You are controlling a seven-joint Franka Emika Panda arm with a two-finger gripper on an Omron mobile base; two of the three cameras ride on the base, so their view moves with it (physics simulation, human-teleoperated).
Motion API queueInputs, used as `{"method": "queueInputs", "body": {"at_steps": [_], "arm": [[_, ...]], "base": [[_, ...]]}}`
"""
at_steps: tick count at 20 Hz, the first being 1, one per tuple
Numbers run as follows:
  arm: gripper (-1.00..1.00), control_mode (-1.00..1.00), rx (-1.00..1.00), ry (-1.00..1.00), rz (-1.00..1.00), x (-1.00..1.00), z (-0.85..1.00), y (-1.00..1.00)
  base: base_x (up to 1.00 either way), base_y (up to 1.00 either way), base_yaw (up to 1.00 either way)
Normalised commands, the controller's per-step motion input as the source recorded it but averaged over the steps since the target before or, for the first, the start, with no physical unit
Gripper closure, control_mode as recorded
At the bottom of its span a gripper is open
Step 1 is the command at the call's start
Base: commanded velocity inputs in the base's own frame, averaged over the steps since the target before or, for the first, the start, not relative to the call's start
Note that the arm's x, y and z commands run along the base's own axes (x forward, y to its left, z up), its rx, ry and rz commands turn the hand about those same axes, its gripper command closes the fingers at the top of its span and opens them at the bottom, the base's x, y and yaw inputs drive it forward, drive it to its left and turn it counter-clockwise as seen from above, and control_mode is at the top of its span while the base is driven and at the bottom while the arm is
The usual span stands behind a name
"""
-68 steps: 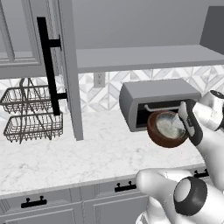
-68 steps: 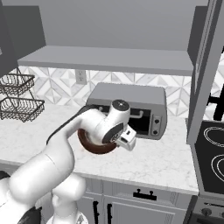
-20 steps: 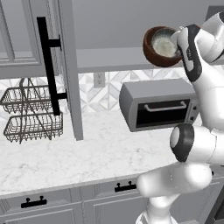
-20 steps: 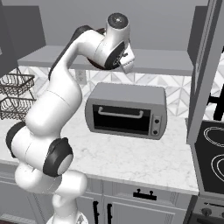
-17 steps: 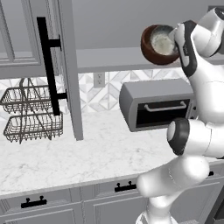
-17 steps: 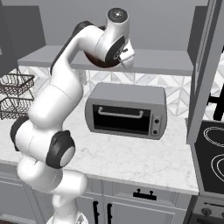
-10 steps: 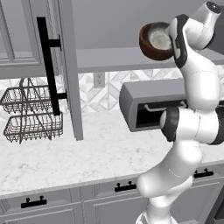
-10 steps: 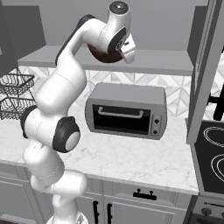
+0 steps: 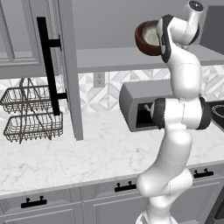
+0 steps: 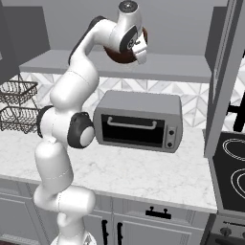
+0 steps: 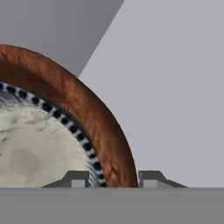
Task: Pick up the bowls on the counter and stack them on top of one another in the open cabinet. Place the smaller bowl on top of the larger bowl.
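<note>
While pinched at its rim, larger bowl (image 9: 146, 40) tipped sideways.

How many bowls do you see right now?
2. The brown bowl is held up in the gripper at the open cabinet's shelf; the small speckled bowl sits nested inside it.

Tiled backsplash (image 9: 109, 87) with an outlet (image 9: 99, 79) runs below the jaws. Two wire baskets (image 9: 27, 114) stand far left of them. A stove (image 10: 233, 174) lies lower right. Grey drawers (image 9: 61, 205) carry black handles.
</note>
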Motion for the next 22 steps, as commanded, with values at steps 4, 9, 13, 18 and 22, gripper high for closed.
{"method": "queueInputs", "body": {"at_steps": [4,9,13,18,22], "arm": [[-1.0,-1.0,0.0,-0.02,0.0,-0.01,0.0,0.0],[-1.0,-1.0,0.0,-0.22,0.0,-0.41,0.0,0.0],[-1.0,-1.0,0.0,-0.39,0.0,-0.94,-0.02,0.0],[-1.0,-1.0,0.0,-0.37,0.0,-1.0,-0.69,0.0],[-1.0,-1.0,-0.01,-0.12,0.0,-1.0,-1.0,-0.06]], "base": [[0.0,0.0,0.0],[0.0,0.0,0.0],[0.0,0.0,0.0],[0.0,0.0,0.0],[0.0,0.0,0.0]]}}
